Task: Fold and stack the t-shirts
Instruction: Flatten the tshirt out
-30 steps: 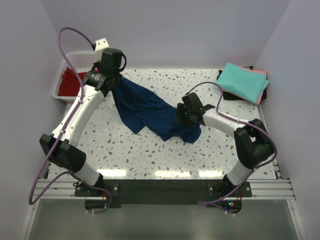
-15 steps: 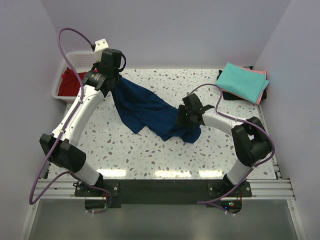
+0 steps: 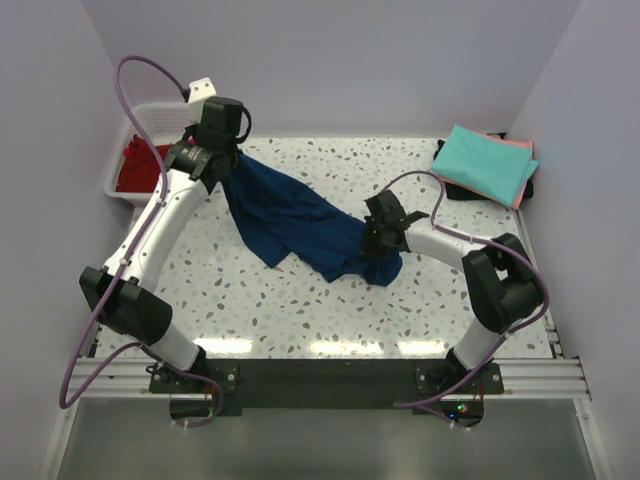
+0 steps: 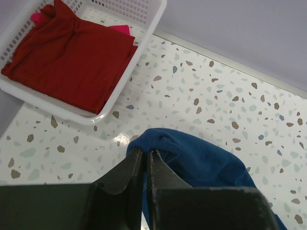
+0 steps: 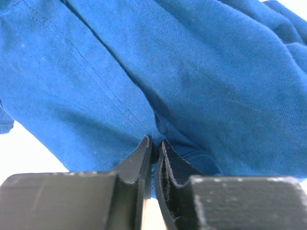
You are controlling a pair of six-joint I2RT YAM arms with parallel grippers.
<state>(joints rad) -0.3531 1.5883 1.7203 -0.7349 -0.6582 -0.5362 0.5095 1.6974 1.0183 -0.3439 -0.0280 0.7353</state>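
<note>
A navy blue t-shirt (image 3: 290, 220) stretches across the speckled table between both arms. My left gripper (image 3: 228, 170) is shut on one bunched end of it (image 4: 163, 143), held up near the back left. My right gripper (image 3: 372, 240) is shut on a fold of the same shirt (image 5: 158, 129) at its lower right part. A red t-shirt (image 4: 72, 57) lies in the white basket (image 4: 144, 33) at the far left. At the back right corner a teal t-shirt (image 3: 485, 165) lies folded on a salmon-pink one (image 3: 522, 190).
The white basket (image 3: 145, 125) stands at the table's back left edge, beside the left wall. A dark item (image 3: 460, 190) lies under the folded pile. Purple cables loop above both arms. Walls close in on the left, back and right.
My right gripper has closed its jaws on the navy shirt's cloth. The left arm holds still with its end of the shirt.
</note>
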